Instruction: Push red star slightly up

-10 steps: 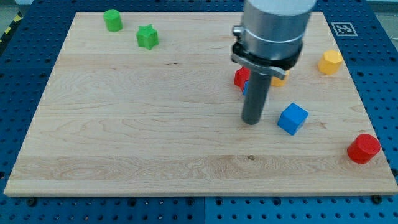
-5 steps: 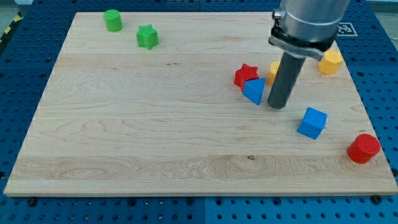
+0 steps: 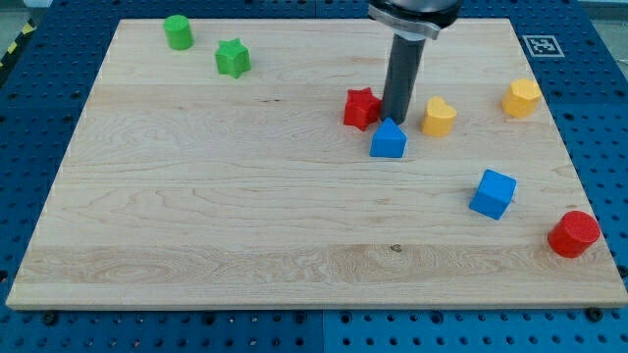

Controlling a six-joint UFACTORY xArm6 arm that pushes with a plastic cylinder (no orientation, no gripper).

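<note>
The red star point(image 3: 360, 108) lies on the wooden board point(image 3: 196, 216), right of centre in the upper half. My tip point(image 3: 397, 120) stands just to the star's right, close to it or touching. A blue block with a pointed top point(image 3: 389, 139) sits right below the tip, against it. A yellow heart-like block point(image 3: 439, 117) lies to the tip's right, apart from it.
A blue cube point(image 3: 493, 193) lies lower right, a red cylinder point(image 3: 573, 233) near the board's right edge, a yellow block point(image 3: 521, 98) at upper right. A green cylinder point(image 3: 178, 31) and a green star point(image 3: 233, 58) sit at upper left.
My tip moved up and left, from beside the blue pointed block to the red star's right. The red star slid left and slightly up. The blue pointed block shifted and turned.
</note>
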